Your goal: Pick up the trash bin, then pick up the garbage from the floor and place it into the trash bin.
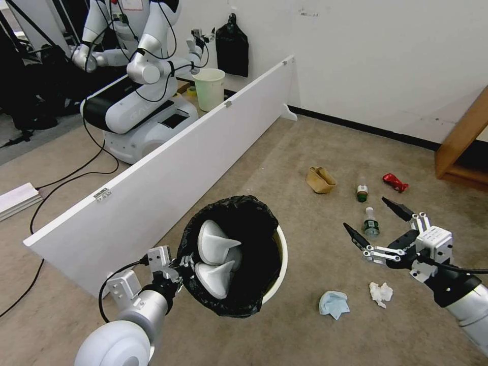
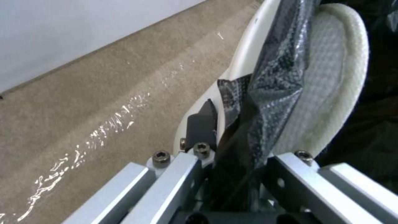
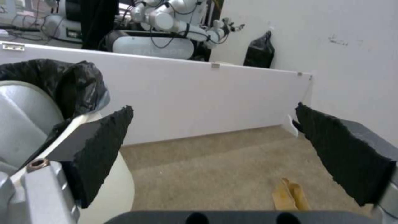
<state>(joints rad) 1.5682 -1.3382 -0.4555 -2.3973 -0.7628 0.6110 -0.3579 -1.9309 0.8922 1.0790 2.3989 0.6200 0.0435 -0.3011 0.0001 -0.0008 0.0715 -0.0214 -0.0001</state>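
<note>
We are clamping the left tool point(image 1: 184, 264) on the trash bin point(image 1: 281, 254) rim. We are holding the right tool point(image 1: 375, 219) wide open and empty above a bottle point(image 1: 370, 222).

Open carpet point(image 1: 305, 254) right of white partition point(image 1: 168, 168)

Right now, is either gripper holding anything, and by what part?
The left gripper holds the trash bin by its bag-covered rim, as the left wrist view shows. The right gripper is open above the floor, holding nothing.

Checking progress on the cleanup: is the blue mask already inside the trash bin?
No, the blue mask lies on the carpet beside the trash bin, which holds the two white slippers.
</note>
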